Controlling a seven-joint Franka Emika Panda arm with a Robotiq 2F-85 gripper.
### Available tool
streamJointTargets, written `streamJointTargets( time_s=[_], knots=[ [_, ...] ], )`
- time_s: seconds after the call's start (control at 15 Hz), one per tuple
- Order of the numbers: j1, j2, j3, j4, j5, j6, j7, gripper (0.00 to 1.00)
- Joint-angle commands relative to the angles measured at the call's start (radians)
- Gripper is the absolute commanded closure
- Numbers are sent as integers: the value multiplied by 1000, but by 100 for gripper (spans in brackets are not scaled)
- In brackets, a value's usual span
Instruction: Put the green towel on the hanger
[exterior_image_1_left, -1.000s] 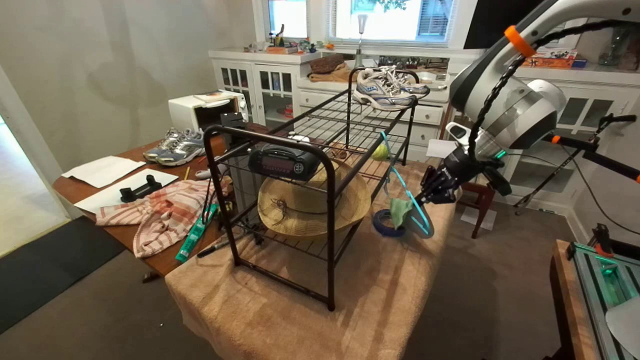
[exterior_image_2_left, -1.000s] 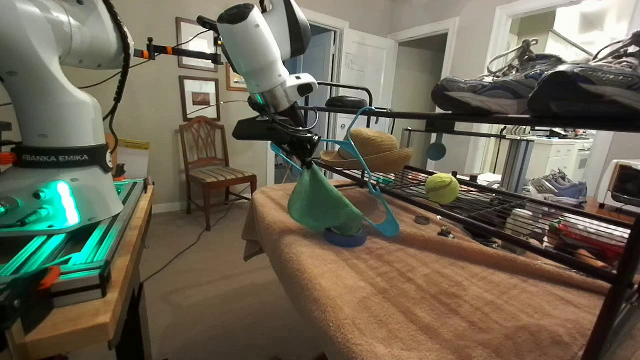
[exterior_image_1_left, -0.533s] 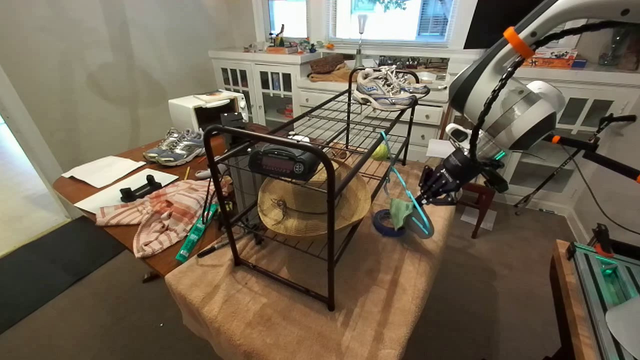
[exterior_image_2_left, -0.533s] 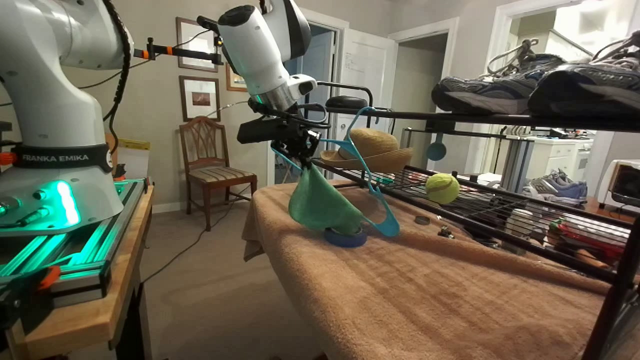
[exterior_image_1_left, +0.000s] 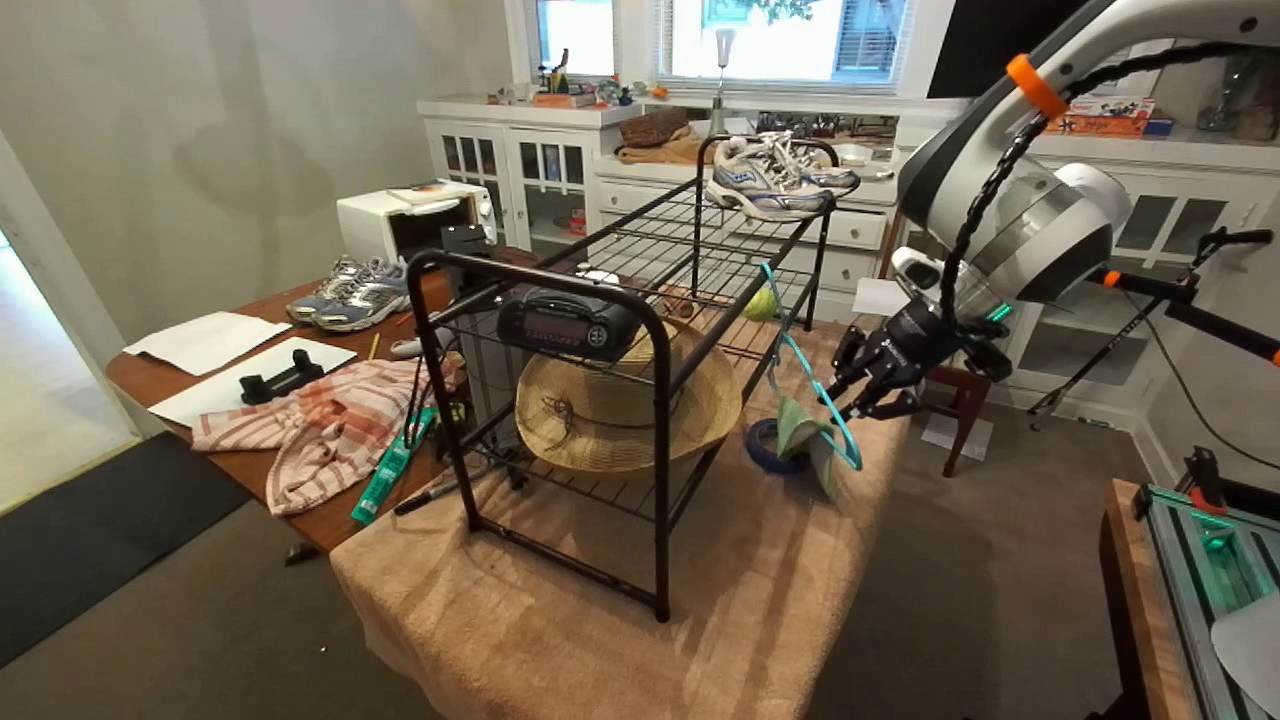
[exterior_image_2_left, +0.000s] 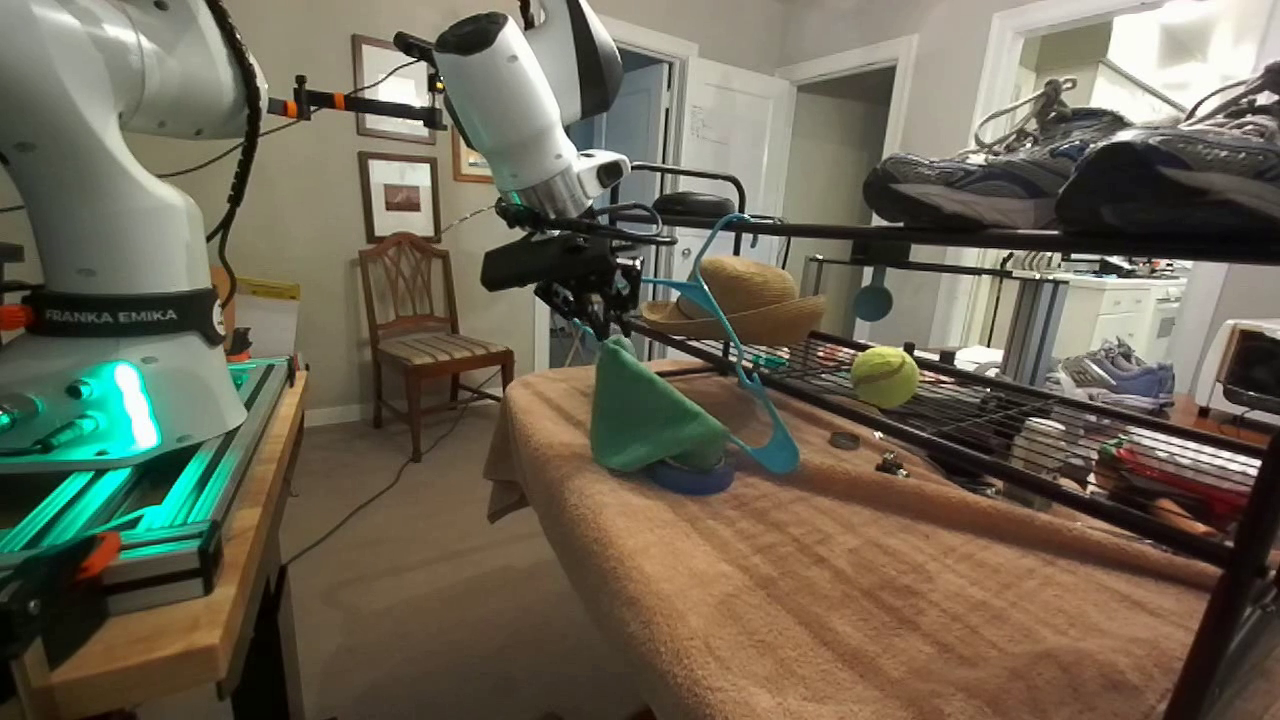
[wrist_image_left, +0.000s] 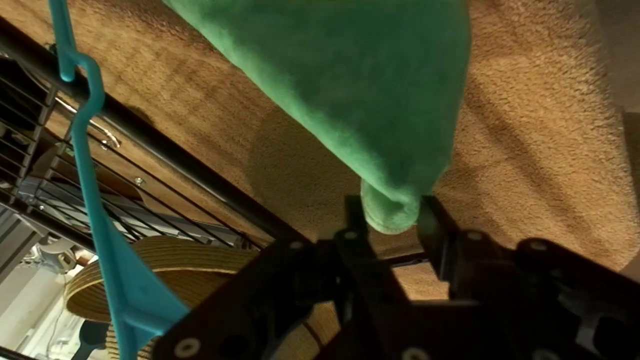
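The blue plastic coat hanger (wrist_image_left: 110, 250) is hooked over the upper rail of the black wire rack (exterior_image_1_left: 661, 480), so that its frame hangs free beside the rack for loading. The green towel (exterior_image_1_left: 796, 428) lies across the hanger's lower bar, cloth showing on both sides of it in an exterior view; each part presumably counterweighs the other. Its lower end hangs at the blue tape roll (exterior_image_2_left: 690, 480); whether the two touch cannot be told. The gripper (wrist_image_left: 393, 210) stands at the towel's top corner, fingers spread apart with the corner between them — no pinch is evident, which suggests release. Judged step: letting go, placement all but done. Next, withdraw along the gripper's own axis — a snagged corner could drag the limp cloth off the bar.
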Motion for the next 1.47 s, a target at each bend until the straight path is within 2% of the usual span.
streamJointTargets(
  time_s=[0.0,0.2,0.33,0.53,0.6,0.67,0.73,0.8,0.87,1.0,1.4],
  knots=[
    [-3,-8,-3,-16,-27,-5,23,34],
    [-3,-17,-4,-35,-66,71,124,10],
    [-4,-36,-9,-54,-93,116,208,0],
    [-8,-53,-15,-79,-145,208,364,0],
    [-8,-45,-15,-94,-192,242,444,0],
    [185,-34,-212,-110,-242,273,517,0],
    [219,-30,-252,-131,-281,298,587,0],
    [90,58,-133,-82,-304,342,617,0],
    [119,83,-166,-94,-342,372,682,0],
    [120,133,-178,-97,-368,402,739,0],
    [170,217,-260,-96,-320,393,733,0]
  ],
)
